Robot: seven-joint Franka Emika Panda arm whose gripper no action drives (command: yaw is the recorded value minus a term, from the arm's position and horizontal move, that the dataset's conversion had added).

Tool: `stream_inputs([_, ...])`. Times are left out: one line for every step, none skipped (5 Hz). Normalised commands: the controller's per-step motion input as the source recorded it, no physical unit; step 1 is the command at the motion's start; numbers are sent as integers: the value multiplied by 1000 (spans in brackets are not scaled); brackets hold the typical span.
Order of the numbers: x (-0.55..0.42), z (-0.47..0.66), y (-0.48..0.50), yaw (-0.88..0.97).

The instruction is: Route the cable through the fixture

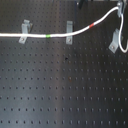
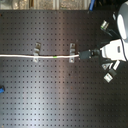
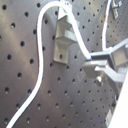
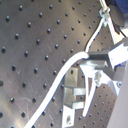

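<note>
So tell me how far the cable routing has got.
Done, by the look of it: in the first exterior view the cable runs past two clips, its green band between them. In hand: the gripper sits partway along the cable in the second exterior view; whether the jaws are clamped is unclear. Left: a third clip at the first exterior view's right, which the cable passes but does not clearly enter.

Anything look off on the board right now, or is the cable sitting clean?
Nothing stands out. The cable runs straight through two clips, then curves up toward the hand. No kinks or damage visible.
</note>
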Motion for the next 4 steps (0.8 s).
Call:
stream_inputs([245,-41,81,-626])
stream_inputs([425,-44,118,-486])
stream_inputs([275,196,81,-546])
stream_inputs([-6,233,5,-746])
